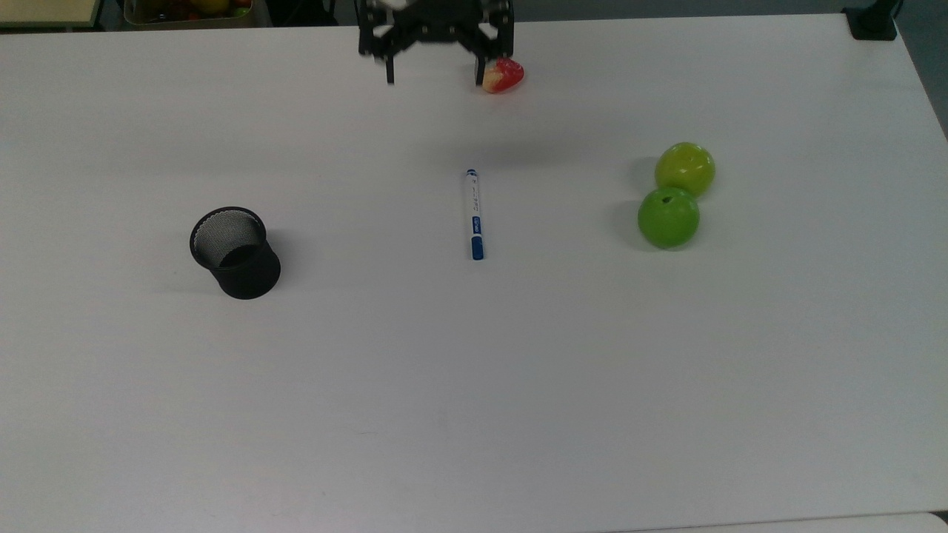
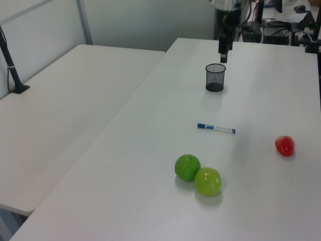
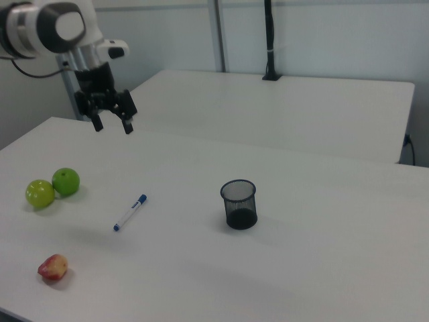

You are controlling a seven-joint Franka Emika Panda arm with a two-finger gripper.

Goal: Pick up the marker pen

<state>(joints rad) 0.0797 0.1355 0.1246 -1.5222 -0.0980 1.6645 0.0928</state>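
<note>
The jaws stood wide apart, high above the marker pen [image 1: 473, 215] lying on the desk [image 1: 518, 385]. Nothing held; they were rising away from it.

White tabletop [image 1: 518, 414] in front, second white table [image 2: 65, 110] beside it across narrow gap. Pale wall panels [image 3: 322, 33] behind, black post [image 3: 269, 40] clamped at far table edge. Even, diffuse light.
</note>
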